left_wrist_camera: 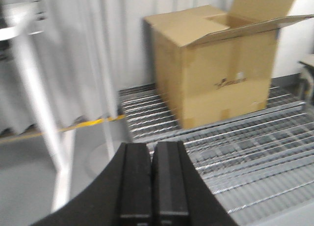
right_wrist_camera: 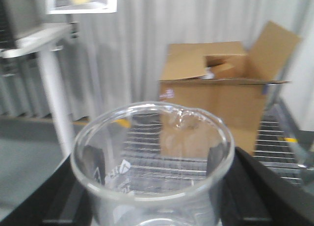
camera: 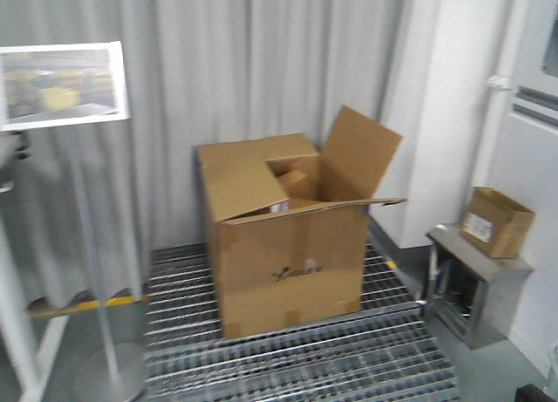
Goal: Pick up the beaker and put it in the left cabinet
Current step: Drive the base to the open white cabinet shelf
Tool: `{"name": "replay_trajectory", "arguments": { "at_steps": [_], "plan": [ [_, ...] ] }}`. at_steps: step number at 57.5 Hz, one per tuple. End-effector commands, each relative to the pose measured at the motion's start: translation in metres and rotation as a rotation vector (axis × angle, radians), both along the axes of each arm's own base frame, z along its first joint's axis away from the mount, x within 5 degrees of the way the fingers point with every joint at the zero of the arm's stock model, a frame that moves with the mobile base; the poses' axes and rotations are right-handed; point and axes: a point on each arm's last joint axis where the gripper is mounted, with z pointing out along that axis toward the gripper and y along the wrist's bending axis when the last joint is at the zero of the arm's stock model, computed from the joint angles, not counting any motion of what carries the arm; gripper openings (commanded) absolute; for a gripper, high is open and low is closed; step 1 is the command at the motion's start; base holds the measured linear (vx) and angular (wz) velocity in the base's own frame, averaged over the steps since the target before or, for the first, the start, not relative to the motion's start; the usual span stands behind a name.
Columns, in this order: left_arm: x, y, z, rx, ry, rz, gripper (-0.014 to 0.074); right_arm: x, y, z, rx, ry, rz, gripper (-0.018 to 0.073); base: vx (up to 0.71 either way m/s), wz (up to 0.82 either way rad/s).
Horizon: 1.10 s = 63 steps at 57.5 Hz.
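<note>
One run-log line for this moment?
right end effector: shut on beaker | left end effector: shut, empty | left cabinet: unseen | cardboard box ahead

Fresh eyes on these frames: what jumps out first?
The small clear glass beaker with a flared rim fills the right wrist view, clamped between the jaws of the right gripper. Beyond it, a big brown cardboard box with open flaps stands on steel floor grating. The left gripper is shut, empty.

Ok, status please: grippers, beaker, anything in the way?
Right gripper shut on beaker. Left gripper shut, empty. Left cabinet not in view; cardboard box ahead.
</note>
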Motion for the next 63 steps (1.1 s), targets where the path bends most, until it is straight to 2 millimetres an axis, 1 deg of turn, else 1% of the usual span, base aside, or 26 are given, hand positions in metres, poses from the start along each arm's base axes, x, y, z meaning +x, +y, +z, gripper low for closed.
{"name": "replay_trajectory", "arguments": {
  "at_steps": [1, 13, 31, 63],
  "plan": [
    [0.0001, -0.0013, 0.0119, -0.011, -0.103, -0.014, 0.0003, -0.0006, 0.0028, 0.0143, 0.011, -0.074, 0.035, -0.0001, 0.57, -0.59],
    [0.0001, -0.0013, 0.0119, -0.011, -0.103, -0.014, 0.0003, -0.0006, 0.0028, 0.0143, 0.011, -0.074, 0.035, -0.0001, 0.54, -0.73],
    [0.0001, -0.0013, 0.0119, -0.011, -0.103, -0.014, 0.0003, -0.0006, 0.0028, 0.0143, 0.011, -0.074, 0.035, -0.0001, 0.44, -0.92],
    [0.0001, -0.0013, 0.0119, -0.011, -0.103, -0.014, 0.0003, -0.0006, 0.0028, 0.0143, 0.011, -0.074, 0.035, -0.0001, 0.29, -0.87]
  ]
}}
